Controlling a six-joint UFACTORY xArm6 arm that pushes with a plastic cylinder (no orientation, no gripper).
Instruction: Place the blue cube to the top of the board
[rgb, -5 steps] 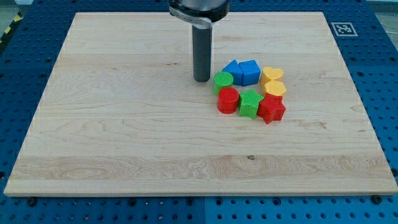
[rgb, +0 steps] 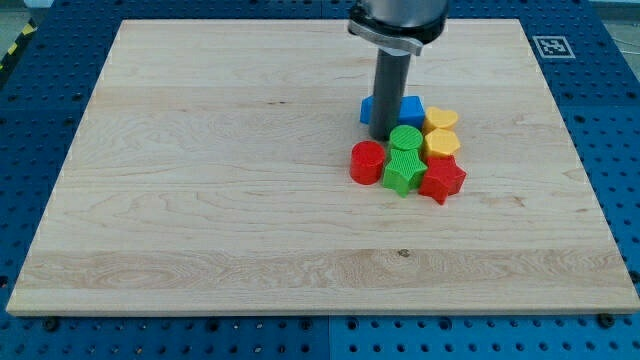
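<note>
My tip (rgb: 384, 136) stands in the block cluster at the board's upper right of centre. It is right in front of two blue blocks, hiding much of them: one (rgb: 367, 107) peeks out on the rod's left, the blue cube (rgb: 411, 106) on its right. A green cylinder (rgb: 405, 138) sits just right of the tip, touching or nearly touching it. Below are a red cylinder (rgb: 367, 162), a green star-like block (rgb: 402, 172) and a red star-like block (rgb: 441, 181). Two yellow blocks (rgb: 440, 120) (rgb: 441, 143) lie at the cluster's right.
The wooden board (rgb: 200, 200) rests on a blue perforated table. A black and white marker tag (rgb: 551, 46) sits at the board's top right corner.
My tip moved right, from left of the cluster into it. The green cylinder was pushed right, between the yellow blocks and the green star. The blue blocks are now partly hidden.
</note>
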